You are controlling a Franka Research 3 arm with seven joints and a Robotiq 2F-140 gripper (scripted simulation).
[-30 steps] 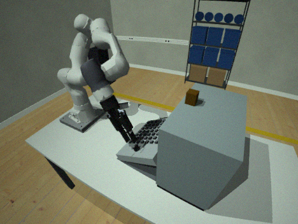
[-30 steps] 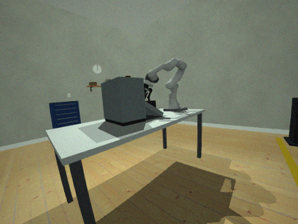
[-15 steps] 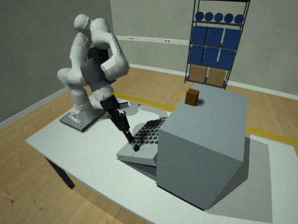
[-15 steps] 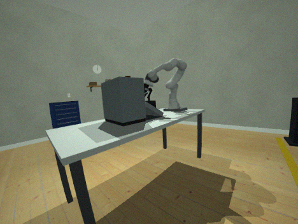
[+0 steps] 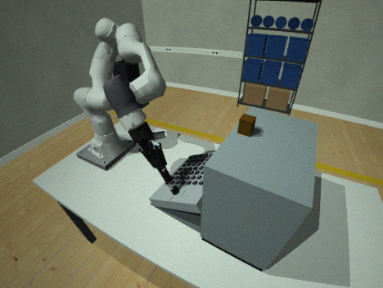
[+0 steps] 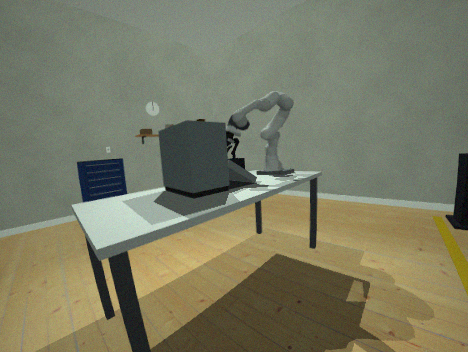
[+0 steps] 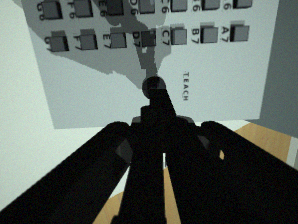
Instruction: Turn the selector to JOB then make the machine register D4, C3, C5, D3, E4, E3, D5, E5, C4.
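The sloped grey key panel (image 5: 178, 198) (image 7: 95, 90) lies at the front of the big grey machine box (image 5: 262, 176) (image 6: 192, 157). Its dark round selector knob (image 7: 150, 83) sits below the bottom key row, with the word TEACH (image 7: 186, 85) printed to its right. My gripper (image 7: 157, 102) (image 5: 174, 188) is shut, its joined fingertips right at the knob's near edge and covering the print below it. I cannot tell where the knob's pointer stands. Keys D7 (image 7: 148, 38) and C7 (image 7: 178, 35) lie just beyond the knob. No key is lit.
A small brown box (image 5: 247, 124) stands on top of the machine. The arm's base (image 5: 104, 153) is bolted to the table left of the panel. A shelf (image 5: 278, 53) with blue and brown boxes stands behind the table.
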